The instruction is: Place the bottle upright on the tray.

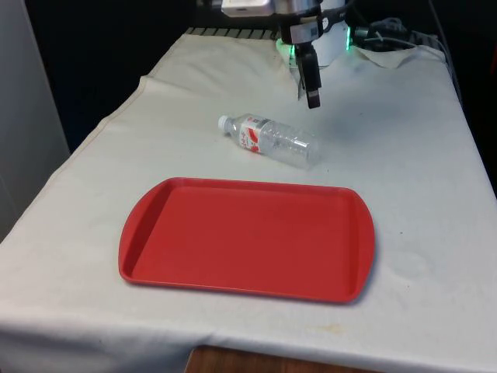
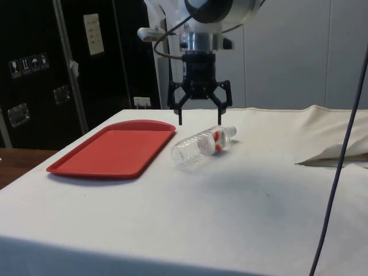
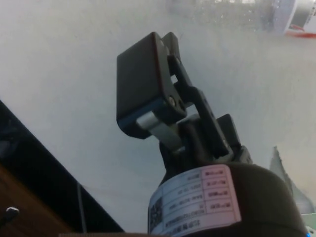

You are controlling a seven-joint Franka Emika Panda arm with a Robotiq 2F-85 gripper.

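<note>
A clear plastic bottle [image 1: 273, 141] with a white cap and a red-and-white label lies on its side on the white cloth, just beyond the red tray's [image 1: 248, 233] far rim. My gripper [image 1: 313, 98] hangs a little above the table, past the bottle's base end, toward the front view's right. From the side, the gripper [image 2: 199, 119] is open, its fingers spread wide and pointing down just above the lying bottle [image 2: 202, 146], holding nothing. The tray [image 2: 115, 150] carries nothing. In the wrist view, one black finger [image 3: 142, 91] shows, with the bottle [image 3: 232, 7] beyond it.
A bunched fold of cloth and cables [image 1: 392, 48] lie at the far end on the front view's right. A dark cable [image 2: 344, 144] hangs down in the side view, by a cloth fold [image 2: 333, 155]. Bare wood [image 1: 233, 364] shows below the near table edge.
</note>
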